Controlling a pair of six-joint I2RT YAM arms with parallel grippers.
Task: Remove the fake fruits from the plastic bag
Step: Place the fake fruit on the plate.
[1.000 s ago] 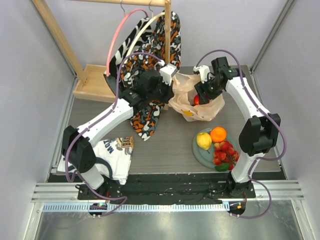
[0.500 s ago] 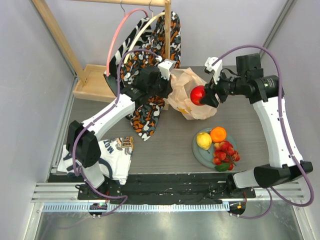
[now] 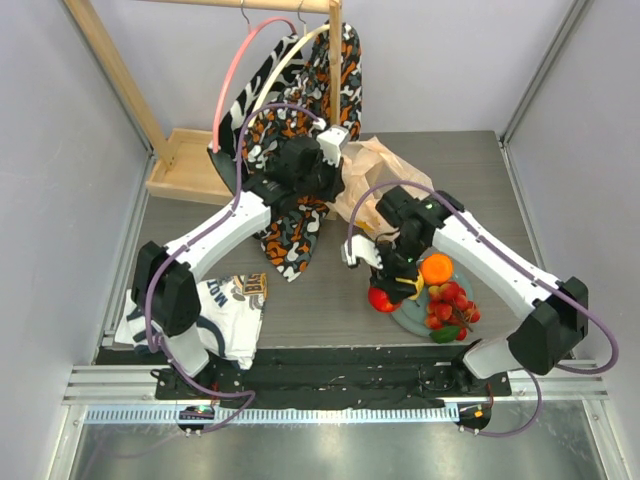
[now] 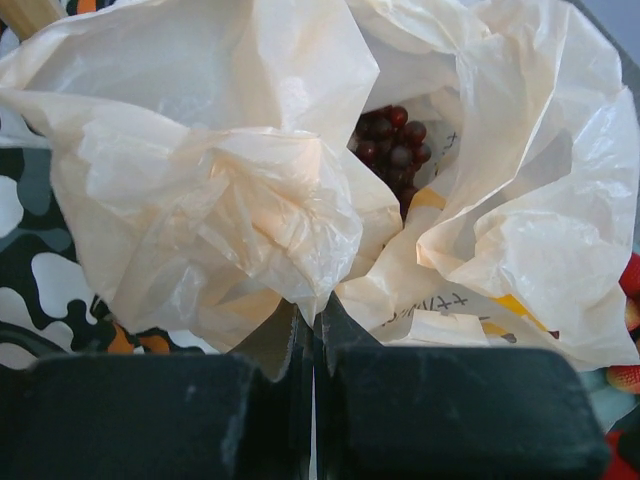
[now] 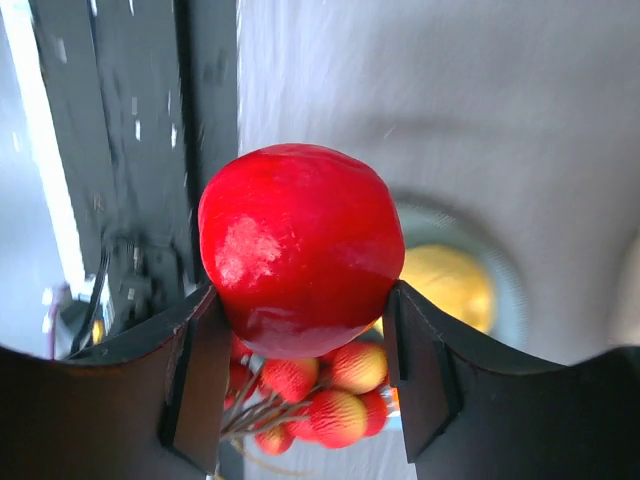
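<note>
Rack: wooden stand (image 3: pixel 185 165) at the far left, with hangers on its bar.
Shirt: folded, printed (image 3: pixel 225 305), near-left on the table.
Cloth: orange-black-white patterned cloth (image 3: pixel 300 240) draped from a hanger down to the table, just left of the bag.
Left gripper (image 4: pixel 312 325): fingers pressed together on a fold of the plastic bag (image 4: pixel 200 200) – pinching its left rim, mouth held open.
Bag: crumpled at the far middle of the table (image 3: pixel 375 175); dark grapes (image 4: pixel 392 145) lie deep inside.
Right gripper (image 5: pixel 305 330): clamped on the red apple (image 5: pixel 300 240), one pad on each side.
Red apple: out of the bag, at the plate's left edge (image 3: pixel 381 298) – contact with the plate not clear.
Plate: grey-green plate (image 3: pixel 412 312) holds the yellow apple (image 3: pixel 412 287), orange (image 3: pixel 437 268) and berry cluster (image 3: pixel 450 305).
</note>
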